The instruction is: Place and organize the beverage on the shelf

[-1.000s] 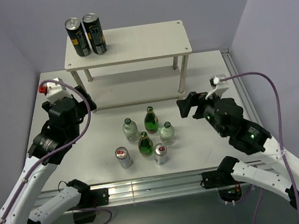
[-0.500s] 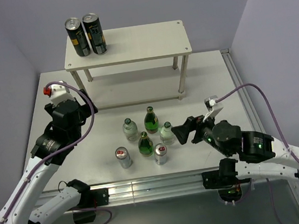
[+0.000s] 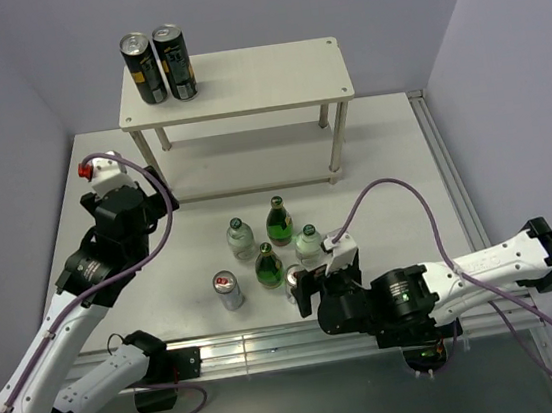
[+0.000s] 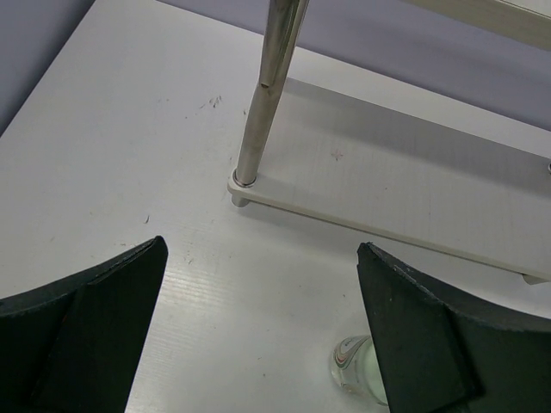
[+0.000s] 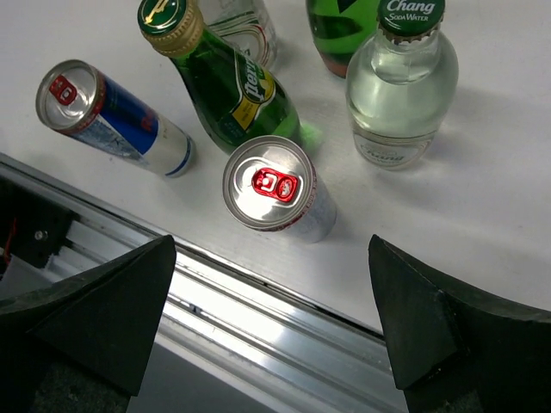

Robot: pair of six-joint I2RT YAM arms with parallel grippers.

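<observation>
The cream-white shelf (image 3: 241, 82) stands at the back with two dark cans (image 3: 158, 65) on its top left. Two green bottles (image 3: 278, 221), two clear bottles (image 3: 309, 246) and two silver cans (image 3: 228, 290) stand grouped on the table. My right gripper (image 3: 311, 288) is open and hovers over the silver can with the red tab (image 5: 269, 185), near the front edge. The blue-silver can (image 5: 112, 116), a green bottle (image 5: 228, 82) and a clear soda water bottle (image 5: 400, 86) stand beside that can. My left gripper (image 4: 261, 245) is open and empty, near the shelf's front left leg (image 4: 267, 95).
An aluminium rail (image 5: 258, 318) runs along the table's near edge, right under my right gripper. The shelf's lower board (image 4: 413, 198) sits low on the table. A clear bottle (image 4: 357, 370) stands by my left gripper's right finger. Purple walls close the back and sides.
My right arm has swung from the right middle of the table down and left to the near edge, over the red-tab can. My left arm has barely moved.
</observation>
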